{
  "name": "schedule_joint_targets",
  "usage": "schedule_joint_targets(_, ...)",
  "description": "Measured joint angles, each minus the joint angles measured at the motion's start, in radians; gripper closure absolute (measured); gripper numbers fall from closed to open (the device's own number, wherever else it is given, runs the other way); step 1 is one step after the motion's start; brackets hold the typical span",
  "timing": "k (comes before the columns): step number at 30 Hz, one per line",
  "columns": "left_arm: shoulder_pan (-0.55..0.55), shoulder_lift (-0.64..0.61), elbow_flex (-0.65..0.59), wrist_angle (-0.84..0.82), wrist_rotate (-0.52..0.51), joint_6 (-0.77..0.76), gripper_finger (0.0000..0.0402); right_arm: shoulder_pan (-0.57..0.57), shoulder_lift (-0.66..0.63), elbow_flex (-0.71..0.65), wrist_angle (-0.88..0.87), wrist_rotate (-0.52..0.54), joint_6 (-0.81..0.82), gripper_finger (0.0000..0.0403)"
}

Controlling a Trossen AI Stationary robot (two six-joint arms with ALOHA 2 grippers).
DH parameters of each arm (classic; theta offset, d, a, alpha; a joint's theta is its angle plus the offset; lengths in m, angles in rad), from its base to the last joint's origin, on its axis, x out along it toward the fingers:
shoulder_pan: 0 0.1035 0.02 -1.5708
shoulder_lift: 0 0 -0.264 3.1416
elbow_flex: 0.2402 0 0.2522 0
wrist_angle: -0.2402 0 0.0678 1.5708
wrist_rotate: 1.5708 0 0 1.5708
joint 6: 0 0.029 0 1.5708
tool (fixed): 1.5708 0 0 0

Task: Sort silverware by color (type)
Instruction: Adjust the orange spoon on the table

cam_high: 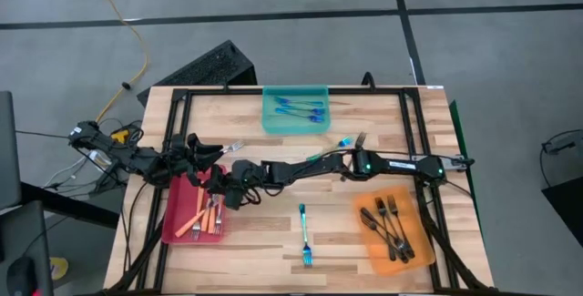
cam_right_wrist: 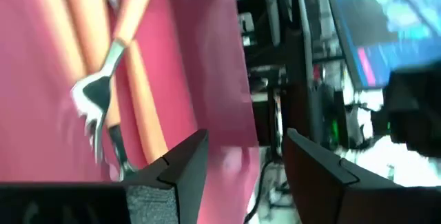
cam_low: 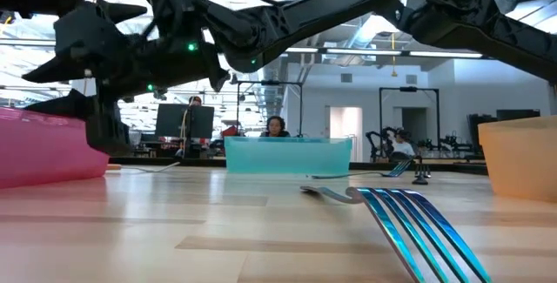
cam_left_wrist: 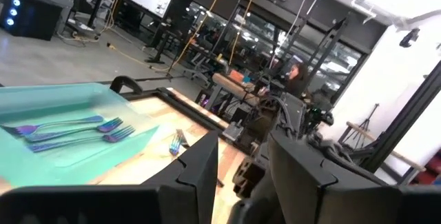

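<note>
A: What's on the table (cam_high: pixel 273 241)?

B: Pale wood planks, three flat plastic trays. The red tray (cam_high: pixel 179 223) holds orange forks (cam_high: pixel 208 214) with silver tines. The teal tray (cam_high: pixel 295 125) holds blue forks (cam_high: pixel 301 108). The orange tray (cam_high: pixel 372 252) holds dark metal forks (cam_high: pixel 390 225), heaped crosswise.

A: Any loose?

B: One blue fork (cam_high: pixel 305 236) lies alone between the red and orange trays, tines toward the near edge. Another small blue one (cam_high: pixel 345 141) lies just beside the teal tray.

A: And the right gripper (cam_high: pixel 228 191)?

B: Reached across to the red tray's inner edge, fingers (cam_right_wrist: pixel 180 165) partly open and holding nothing. The orange forks lie in the tray just beyond its tips.

A: The left gripper (cam_high: pixel 205 153)?

B: Above the red tray's far end, fingers (cam_left_wrist: pixel 203 165) parted; a silver-tined fork (cam_high: pixel 233 148) shows at it, but it isn't held.
</note>
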State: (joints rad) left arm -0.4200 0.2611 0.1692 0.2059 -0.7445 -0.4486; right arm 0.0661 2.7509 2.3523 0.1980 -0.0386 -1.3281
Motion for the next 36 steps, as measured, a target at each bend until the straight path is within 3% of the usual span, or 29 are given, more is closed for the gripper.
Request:
schedule_joint_targets(9,0.0,0.0,0.0,0.126,0.018,0.059,0.029,0.01,-0.072,0.003,-0.075,0.041,0.247,0.0197)
schedule_joint_targets(18,0.0,-0.001,0.0,0.275,0.032,0.122,0.029,0.0,-0.194,0.002,-0.405,0.062,0.389,0.0198)
schedule_joint_targets(25,0.0,-0.003,0.001,0.423,0.118,0.153,0.029,-0.076,-0.25,0.004,-0.585,0.061,0.571,0.0198)
schedule_joint_targets(30,0.0,-0.003,0.001,0.44,0.137,0.162,0.029,-0.152,-0.251,0.003,-0.611,-0.037,0.772,0.0198)
schedule_joint_targets(36,0.0,-0.002,0.001,0.436,0.118,0.176,0.029,-0.219,-0.232,0.004,-0.498,-0.038,0.907,0.0198)
